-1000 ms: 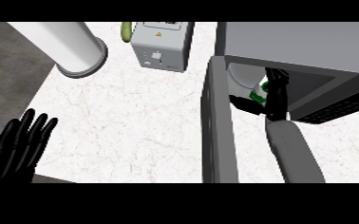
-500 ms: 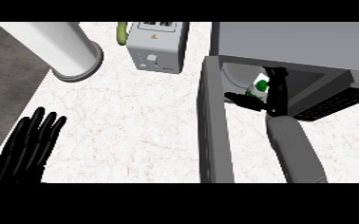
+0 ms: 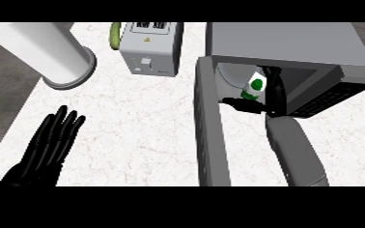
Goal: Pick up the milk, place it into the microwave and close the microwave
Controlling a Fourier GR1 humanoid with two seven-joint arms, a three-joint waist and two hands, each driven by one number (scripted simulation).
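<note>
**Fig. Milk at the microwave mouth, right hand closed round it**

Shows the milk (image 3: 257, 84) just inside the open front of the microwave (image 3: 285, 41), near a white plate (image 3: 230, 75) on the cavity floor; cannot tell whether set down or clear of the floor. Gripped by the right hand (image 3: 273, 94), curled round the carton from its right side, with the thumb crossed beneath toward the door. Appears close to upright along its long axis, leaning a little; exact lean hard to judge from above. Lies to the left of the holding hand's fingers, between them and the thumb.

Shows the door (image 3: 211, 125) swung wide, edge-on, running out from the microwave's left side and just beside the right forearm. Places the left hand (image 3: 44, 147) open, fingers straight, moving right over the desk (image 3: 143, 125), well left of the microwave and beyond the door's outer face.

Judged as late in the placing step: release and withdrawal outstanding, then closing. Turns on the door standing between the two hands. Favours the left hand for the push, on the outer face, but only once the right arm is out of the door's swing.
</note>
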